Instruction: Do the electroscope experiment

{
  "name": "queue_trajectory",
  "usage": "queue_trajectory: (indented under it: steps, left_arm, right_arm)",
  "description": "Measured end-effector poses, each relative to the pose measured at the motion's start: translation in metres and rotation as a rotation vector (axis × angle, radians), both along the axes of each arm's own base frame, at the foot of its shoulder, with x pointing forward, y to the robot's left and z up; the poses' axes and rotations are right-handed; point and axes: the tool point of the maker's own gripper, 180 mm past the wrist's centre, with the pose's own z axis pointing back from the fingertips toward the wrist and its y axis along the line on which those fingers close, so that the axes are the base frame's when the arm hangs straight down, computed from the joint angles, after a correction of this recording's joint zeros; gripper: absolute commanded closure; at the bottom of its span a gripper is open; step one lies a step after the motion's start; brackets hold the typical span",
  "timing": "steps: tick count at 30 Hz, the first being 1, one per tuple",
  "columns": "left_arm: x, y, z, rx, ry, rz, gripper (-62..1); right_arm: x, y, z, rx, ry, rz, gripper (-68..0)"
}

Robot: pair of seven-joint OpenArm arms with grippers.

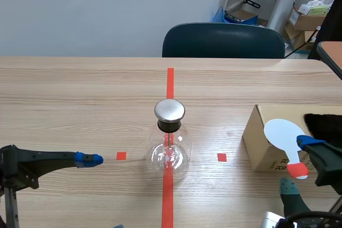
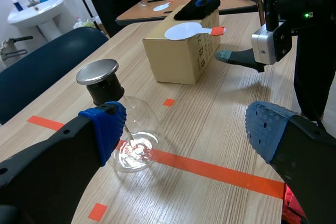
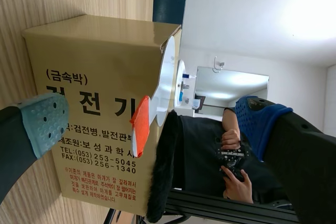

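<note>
The electroscope, a round glass flask (image 1: 169, 150) with a metal cap (image 1: 169, 110), stands on the table's centre tape line. A cardboard box (image 1: 262, 145) sits to its right; on it lie a white paddle (image 1: 281, 133) with an orange-red handle (image 1: 297, 170) and a black fur cloth (image 1: 324, 125). My right gripper (image 1: 299, 165) is open, its fingers on either side of the handle (image 3: 139, 127), which juts past the box (image 3: 89, 66). My left gripper (image 1: 88, 159) hangs open to the left of the flask (image 2: 134, 140), holding nothing.
A dark blue chair (image 1: 223, 40) stands behind the far table edge. Another table's corner (image 1: 331, 52) and stacked boxes (image 1: 304, 20) are at the back right. Bare wood lies between the flask and the box.
</note>
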Motion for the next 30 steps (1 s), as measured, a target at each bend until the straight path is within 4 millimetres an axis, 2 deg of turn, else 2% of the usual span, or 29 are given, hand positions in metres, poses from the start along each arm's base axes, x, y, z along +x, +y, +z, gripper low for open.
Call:
queue_trajectory:
  steps: [30]
  left_arm:
    - [0.0000, 0.0000, 0.0000, 0.000, 0.000, 0.000, -49.1]
  right_arm:
    - [0.0007, -0.0024, 0.0018, 0.017, -0.006, -0.016, -67.9]
